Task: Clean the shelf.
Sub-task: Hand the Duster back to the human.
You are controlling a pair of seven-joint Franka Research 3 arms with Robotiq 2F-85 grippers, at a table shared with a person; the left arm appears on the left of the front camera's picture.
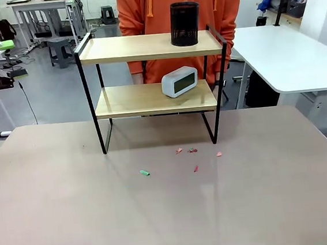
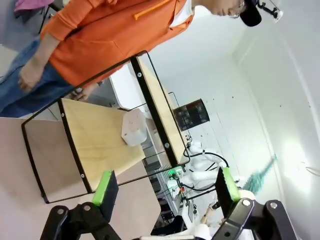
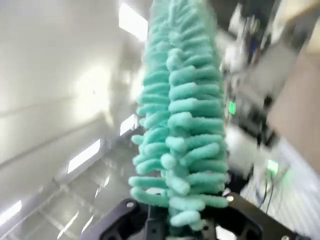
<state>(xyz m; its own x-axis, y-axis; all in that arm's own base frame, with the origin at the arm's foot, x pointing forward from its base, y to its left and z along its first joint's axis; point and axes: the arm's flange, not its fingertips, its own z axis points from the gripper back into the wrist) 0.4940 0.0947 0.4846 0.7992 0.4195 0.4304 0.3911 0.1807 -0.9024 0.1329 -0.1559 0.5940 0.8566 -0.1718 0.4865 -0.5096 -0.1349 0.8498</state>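
Shelf at far middle of table, four black legs on the brown top, long axis running left-right across front view, both boards level. Open front faces robot side.

On top board, toward right end: black mesh cup, upright. On lower board, right of centre: white clock, tilted, face toward robot. Both sit on the boards, in the way of a sweep along them.

On table just in front of shelf: scattered bits, a green scrap and several pink scraps, apart from each other, none touching shelf legs.

Behind shelf, close to it: person in orange hoodie, standing at far side. White side table to the right, apart from main table.

Left tool in left wrist view: released, green pads spread wide, nothing between. Same view rolled sideways; shelf seen beyond the pads, clock on lower board, mesh cup on top board, teal duster farther off.

Right tool in right wrist view: clenched on teal fluffy duster, duster's long axis rising straight up from the jaws, blurred. Bkgd ceiling lights, blurred too.
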